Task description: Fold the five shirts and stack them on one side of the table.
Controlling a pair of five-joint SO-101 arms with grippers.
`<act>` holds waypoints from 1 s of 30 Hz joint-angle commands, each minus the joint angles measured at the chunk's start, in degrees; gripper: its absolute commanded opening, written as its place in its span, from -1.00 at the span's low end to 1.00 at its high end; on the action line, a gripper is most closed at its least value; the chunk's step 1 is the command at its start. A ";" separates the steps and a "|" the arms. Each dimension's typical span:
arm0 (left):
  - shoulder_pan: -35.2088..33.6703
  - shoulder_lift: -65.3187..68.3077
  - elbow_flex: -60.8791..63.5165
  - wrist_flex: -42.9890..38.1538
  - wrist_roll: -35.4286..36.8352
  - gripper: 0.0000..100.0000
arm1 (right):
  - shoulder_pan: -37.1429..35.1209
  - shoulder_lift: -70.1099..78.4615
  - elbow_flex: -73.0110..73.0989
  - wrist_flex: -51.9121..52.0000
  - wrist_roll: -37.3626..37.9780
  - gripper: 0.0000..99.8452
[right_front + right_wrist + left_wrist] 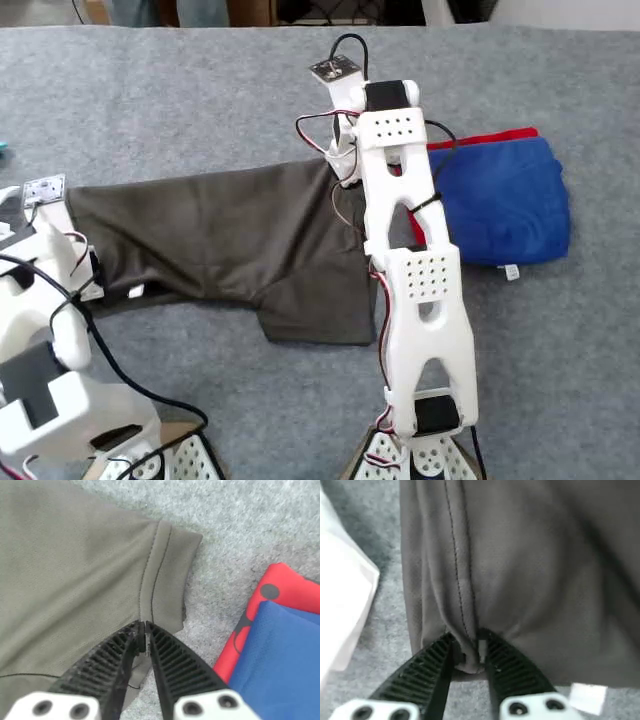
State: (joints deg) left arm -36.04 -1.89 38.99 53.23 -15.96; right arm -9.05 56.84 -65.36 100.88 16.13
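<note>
The left end effector (468, 656) and right end effector (145, 636) were each clamped on opposite ends of the dark shirt (220, 240), probably stretching it flat for folding.

A dark olive shirt (220, 240) lies stretched flat across the table's (150, 100) middle, one short sleeve jutting toward the near edge; beside its right end a folded blue shirt (505, 205) rests on a folded red shirt (495, 134), whose edge peeks out.
</note>
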 commanded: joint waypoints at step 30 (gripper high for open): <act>-3.82 0.35 -20.35 23.30 -3.52 -0.94 | -0.70 1.19 -0.40 -0.09 -0.18 -0.97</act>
State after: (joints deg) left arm -38.42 -1.19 21.41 76.26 -18.86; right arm -9.14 58.68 -65.36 100.88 16.13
